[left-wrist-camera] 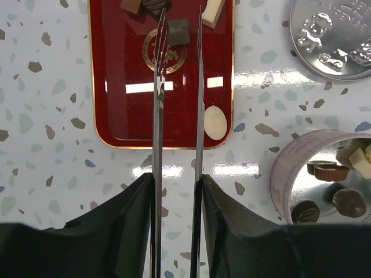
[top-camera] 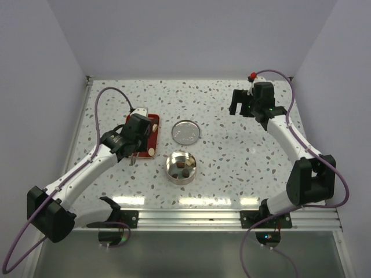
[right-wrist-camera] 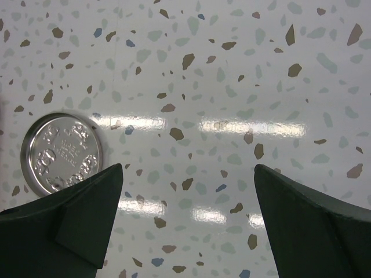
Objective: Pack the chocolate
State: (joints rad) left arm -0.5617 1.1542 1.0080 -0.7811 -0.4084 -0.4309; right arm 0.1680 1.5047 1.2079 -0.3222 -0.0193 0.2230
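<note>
Chocolate pieces lie on a red tray [left-wrist-camera: 116,87]: a dark square [left-wrist-camera: 178,32], a pale oval [left-wrist-camera: 215,122], a cream bar [left-wrist-camera: 211,13] and brown bits [left-wrist-camera: 132,5] at its far end. More chocolate [left-wrist-camera: 327,169] sits in the open round tin [left-wrist-camera: 284,174], [top-camera: 181,167]. My left gripper [left-wrist-camera: 177,179], [top-camera: 138,130] is shut on metal tongs [left-wrist-camera: 158,116], whose tips stand apart on either side of the dark square; whether they touch it I cannot tell. My right gripper [right-wrist-camera: 188,168], [top-camera: 240,103] hangs open over bare table at the back right, holding nothing.
The tin's embossed silver lid [top-camera: 186,132], [left-wrist-camera: 333,37], [right-wrist-camera: 61,153] lies flat between the tray [top-camera: 153,136] and the right arm, behind the tin. White walls close in the speckled table on the left, back and right.
</note>
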